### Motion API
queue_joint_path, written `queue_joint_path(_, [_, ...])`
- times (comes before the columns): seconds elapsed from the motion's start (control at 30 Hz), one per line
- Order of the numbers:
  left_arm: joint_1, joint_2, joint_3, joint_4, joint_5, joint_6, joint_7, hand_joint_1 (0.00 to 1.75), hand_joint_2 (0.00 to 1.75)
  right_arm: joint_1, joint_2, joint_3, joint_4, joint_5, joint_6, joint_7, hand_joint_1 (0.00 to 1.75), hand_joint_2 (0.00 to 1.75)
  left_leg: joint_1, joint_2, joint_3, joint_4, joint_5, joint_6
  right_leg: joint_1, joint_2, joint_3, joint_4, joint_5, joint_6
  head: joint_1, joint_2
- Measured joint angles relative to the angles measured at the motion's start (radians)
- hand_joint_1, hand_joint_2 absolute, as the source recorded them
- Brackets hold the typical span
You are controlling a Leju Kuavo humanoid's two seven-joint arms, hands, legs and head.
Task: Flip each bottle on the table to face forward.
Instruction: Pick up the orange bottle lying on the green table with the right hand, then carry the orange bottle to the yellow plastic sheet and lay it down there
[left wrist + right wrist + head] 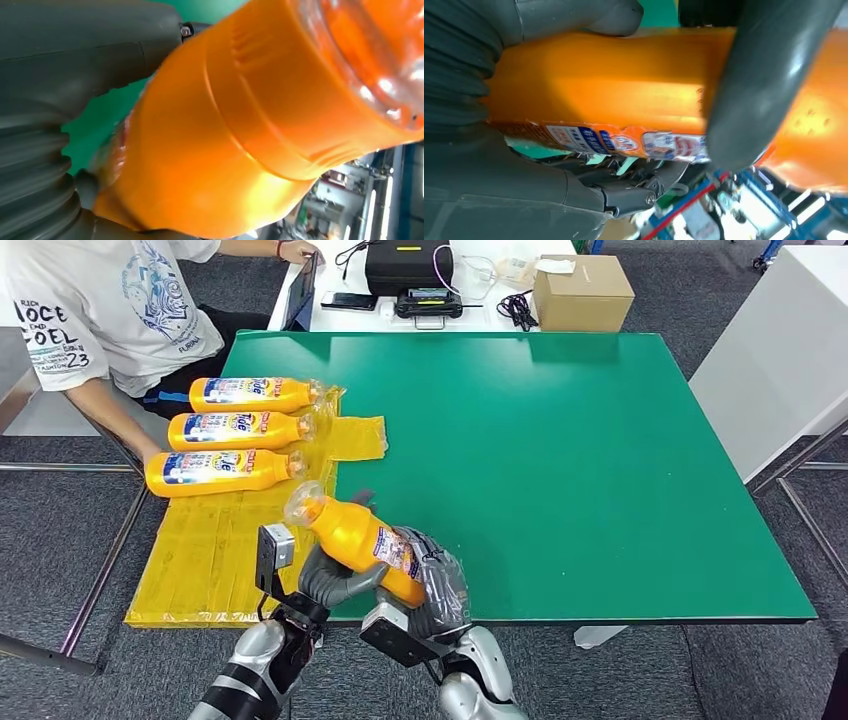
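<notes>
Head view: left hand (335,585) and right hand (435,590) both grip the tilted orange bottle (355,537) above the green table (560,460).

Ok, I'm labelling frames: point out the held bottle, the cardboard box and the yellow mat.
held bottle (352,532): head view, orange body.
cardboard box (583,292): head view, top face.
yellow mat (215,550): head view, bare middle.

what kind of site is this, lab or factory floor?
Likely a lab or test room: grey carpet, a green table with staged orange bottles, and a side desk with electronics and a cardboard box.
</notes>
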Motion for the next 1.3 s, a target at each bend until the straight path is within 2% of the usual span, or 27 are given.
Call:
queue_joint_path(0.13, [-0.006,-0.004,0.012,-0.016,0.003,0.026,-0.006,0.0,1.75,-0.039,0.001,0.03,0.034,-0.007,0.051,0.009,1.75,1.75,0.0,0.0,0.0,0.0,0.0,0.0,0.0,0.0,0.0,0.0,0.0,0.0,0.0,0.0])
queue_joint_path(0.33, [-0.007,-0.008,0.04,-0.035,0.078,0.013,-0.016,0.0,1.75,-0.094,0.001,0.068,0.108,-0.016,0.125,0.012,1.75,1.75,0.0,0.001,0.0,0.0,0.0,0.0,0.0,0.001,0.0,0.0,0.0,0.0,0.0,0.0])
queue_joint_path(0.57, [-0.001,-0.01,0.071,-0.045,0.12,0.009,-0.017,0.0,1.75,-0.14,0.003,0.1,0.164,-0.017,0.138,0.019,1.75,1.75,0.0,0.002,0.0,0.0,0.0,0.0,0.0,0.003,-0.001,0.0,0.0,0.0,0.0,0.0])
queue_joint_path(0.6, [0.0,-0.01,0.073,-0.046,0.121,0.009,-0.017,0.06,1.75,-0.142,0.003,0.101,0.168,-0.017,0.137,0.019,1.75,1.75,0.0,0.002,0.0,0.0,0.0,0.0,0.0,0.003,-0.001,0.0,0.0,0.0,0.0,0.0])
queue_joint_path(0.7, [0.002,-0.011,0.078,-0.046,0.121,0.008,-0.017,1.37,1.75,-0.148,0.004,0.107,0.178,-0.017,0.137,0.019,1.75,1.75,0.0,0.002,0.0,0.0,0.0,0.0,0.0,0.003,-0.002,0.0,0.0,0.0,0.0,0.0])
queue_joint_path(0.73, [0.003,-0.011,0.079,-0.046,0.121,0.006,-0.017,1.75,1.75,-0.149,0.004,0.108,0.18,-0.018,0.136,0.02,1.75,1.75,0.0,0.002,0.0,0.0,0.0,0.0,0.0,0.003,-0.002,0.0,0.0,0.0,0.0,0.0])
queue_joint_path(0.93, [0.007,-0.01,0.079,-0.049,0.089,-0.024,-0.012,1.75,1.75,-0.142,0.004,0.106,0.181,-0.027,0.11,0.02,1.75,1.75,0.0,0.002,0.0,0.0,0.0,0.0,0.0,0.003,-0.002,0.0,0.0,0.0,0.0,0.0])
queue_joint_path(1.0, [0.012,-0.008,0.073,-0.058,0.044,-0.02,-0.018,1.75,1.75,-0.129,0.003,0.1,0.174,-0.03,0.092,0.022,1.6,1.75,0.0,0.002,0.0,0.0,0.0,0.0,0.0,0.003,-0.002,0.0,0.0,0.0,0.0,0.0])
queue_joint_path(1.07, [0.017,-0.006,0.061,-0.073,-0.006,-0.002,-0.024,1.75,1.75,-0.114,0.003,0.092,0.162,-0.03,0.076,0.024,0.96,1.75,0.0,0.002,0.0,0.0,0.0,0.0,0.0,0.003,-0.002,0.0,0.0,0.0,0.0,0.0])
queue_joint_path(1.1, [0.019,-0.006,0.055,-0.081,-0.026,0.011,-0.025,1.75,1.75,-0.107,0.004,0.087,0.155,-0.029,0.069,0.025,0.69,1.75,0.0,0.002,0.0,0.0,0.0,0.0,0.0,0.003,-0.002,0.0,0.0,0.0,0.0,0.0])
queue_joint_path(1.13, [0.02,-0.006,0.049,-0.088,-0.042,0.024,-0.026,1.75,1.75,-0.1,0.004,0.084,0.148,-0.027,0.061,0.027,0.33,1.75,0.0,0.002,0.0,0.0,0.0,0.0,0.0,0.003,-0.002,0.0,0.0,0.0,0.0,0.0])
queue_joint_path(1.2, [0.022,-0.006,0.041,-0.103,-0.068,0.048,-0.03,1.75,1.75,-0.087,0.007,0.078,0.137,-0.02,0.047,0.031,0.1,1.75,0.0,0.002,0.0,0.0,0.0,0.0,0.0,0.003,-0.002,0.0,0.0,0.0,0.0,0.0])
queue_joint_path(1.23, [0.023,-0.007,0.037,-0.11,-0.08,0.058,-0.033,1.75,1.75,-0.082,0.008,0.075,0.133,-0.016,0.042,0.033,0.0,1.31,0.0,0.002,0.0,0.0,0.0,0.0,0.0,0.003,-0.002,0.0,0.0,0.0,0.0,0.0])
queue_joint_path(1.3, [0.024,-0.007,0.031,-0.123,-0.101,0.077,-0.04,1.75,1.75,-0.073,0.009,0.068,0.126,-0.009,0.033,0.036,0.0,0.44,0.0,0.002,0.0,0.0,0.0,0.0,0.0,0.003,-0.002,0.0,0.0,0.0,0.0,0.0])
